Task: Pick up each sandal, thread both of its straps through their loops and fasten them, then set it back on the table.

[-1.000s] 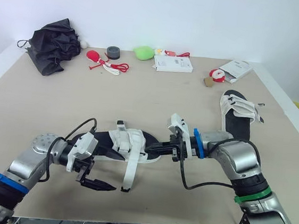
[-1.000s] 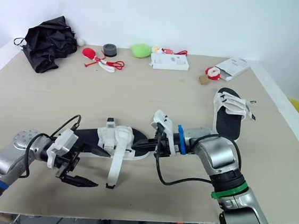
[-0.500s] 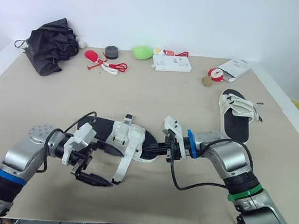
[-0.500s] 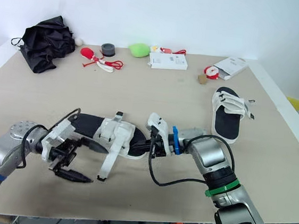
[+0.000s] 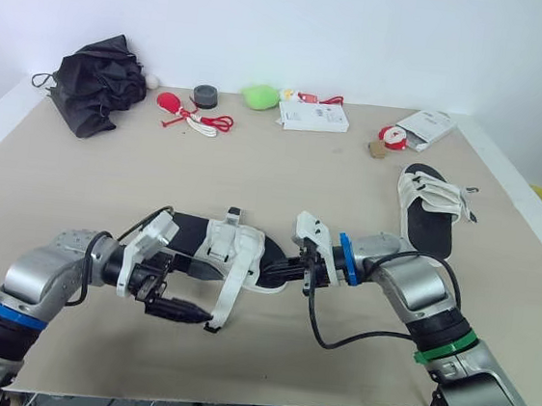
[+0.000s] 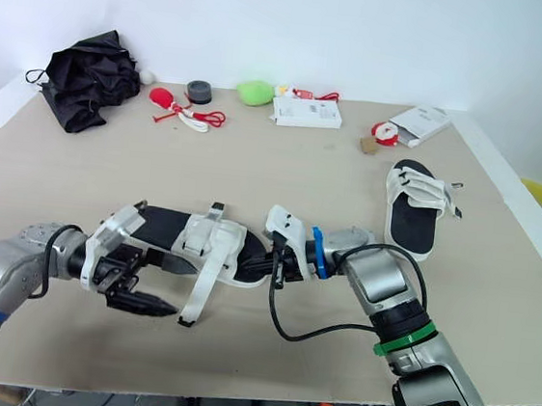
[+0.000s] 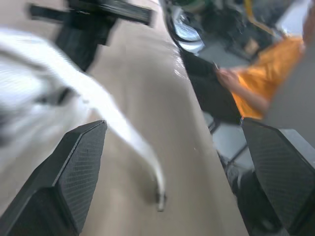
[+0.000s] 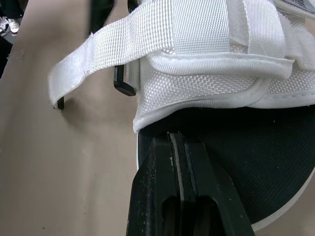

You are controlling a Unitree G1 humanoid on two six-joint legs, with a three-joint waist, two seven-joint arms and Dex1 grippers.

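I hold my right arm bent inward, right fingers (image 8: 179, 196) shut on top of the sandal (image 5: 217, 254) toe at mid-desk (image 5: 284, 175). My left forearm lies low, left fingers (image 7: 78, 167) spread by the loose strap (image 5: 225, 300), nearer it than before.

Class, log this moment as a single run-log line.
right fingers: shut on top of near sandal | left fingers: open near loose strap | far sandal: on table
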